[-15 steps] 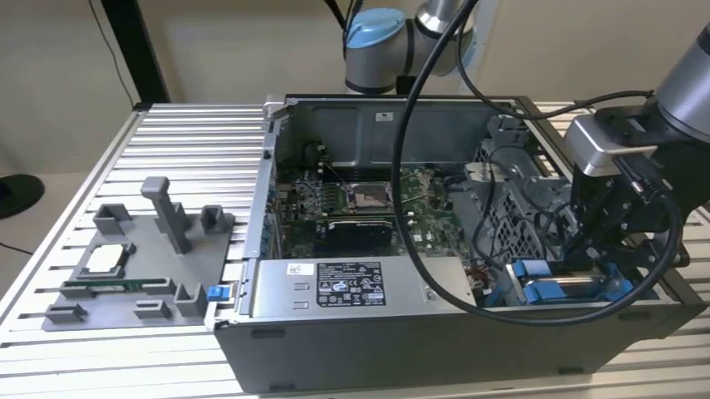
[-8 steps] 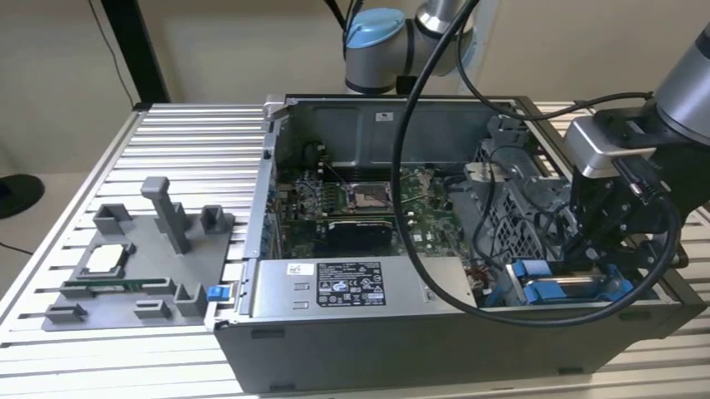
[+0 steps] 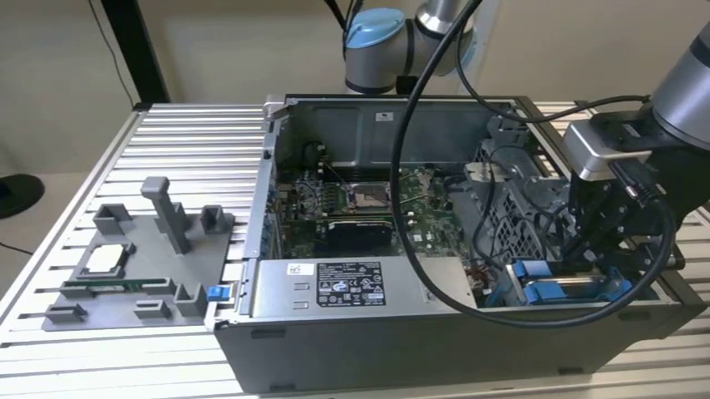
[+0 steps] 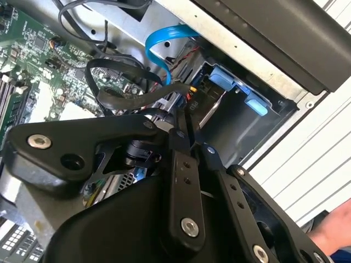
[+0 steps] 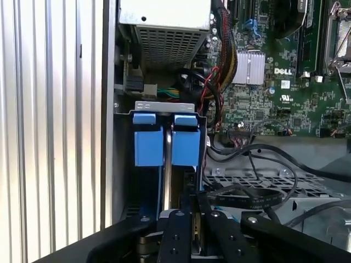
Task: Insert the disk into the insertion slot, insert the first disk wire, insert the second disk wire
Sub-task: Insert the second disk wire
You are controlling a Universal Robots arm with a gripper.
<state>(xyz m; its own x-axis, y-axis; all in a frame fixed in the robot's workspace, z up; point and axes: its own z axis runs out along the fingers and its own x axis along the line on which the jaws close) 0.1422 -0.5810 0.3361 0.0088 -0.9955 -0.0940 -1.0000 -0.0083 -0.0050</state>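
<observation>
One disk [image 5: 167, 181] sits in the insertion slot [image 5: 164, 107], beneath the jaws.

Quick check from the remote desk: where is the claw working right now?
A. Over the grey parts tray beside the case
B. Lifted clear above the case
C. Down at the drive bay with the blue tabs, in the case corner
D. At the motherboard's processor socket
C: the exterior view shows the claw lowered into the case corner at the insertion slot with its blue tabs, and the first wrist view looks straight down at those blue tabs.
</observation>
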